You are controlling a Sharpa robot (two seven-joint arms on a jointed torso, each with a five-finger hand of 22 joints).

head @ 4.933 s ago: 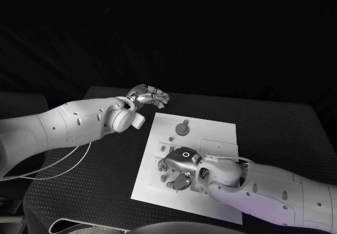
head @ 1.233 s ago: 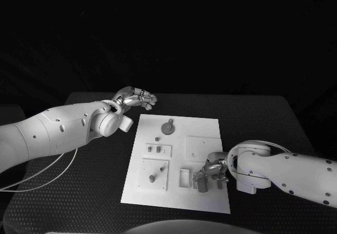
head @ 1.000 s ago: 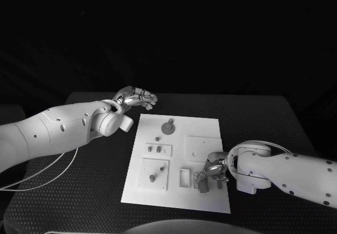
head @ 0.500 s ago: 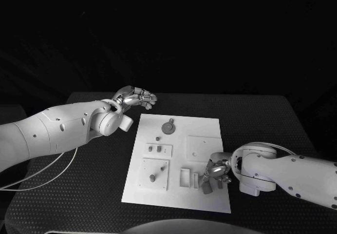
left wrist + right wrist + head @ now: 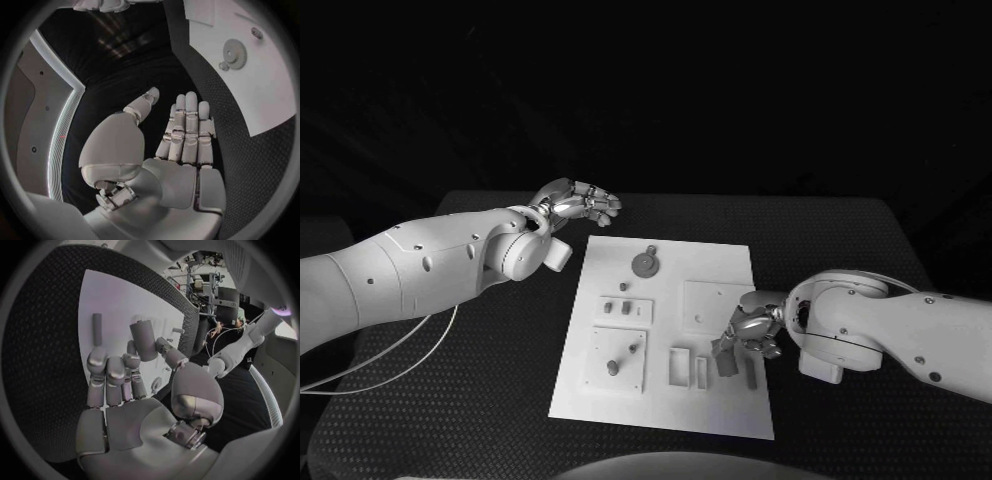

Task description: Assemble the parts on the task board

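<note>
Right hand (image 5: 750, 335): over the board's near right part, pinching a small grey block (image 5: 144, 340).
Left hand (image 5: 586, 201): fingers straight, holding nothing, above the bench (image 5: 473, 330) beyond the board (image 5: 718, 255).
Nearby: gear (image 5: 645, 263); a thin pin (image 5: 97, 329) seen from the right wrist.

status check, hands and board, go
Left hand open, off the task board's far left corner, holding nothing. Right hand over board's near right part, pinching a grey part. Loose peg lies beside it.
</note>
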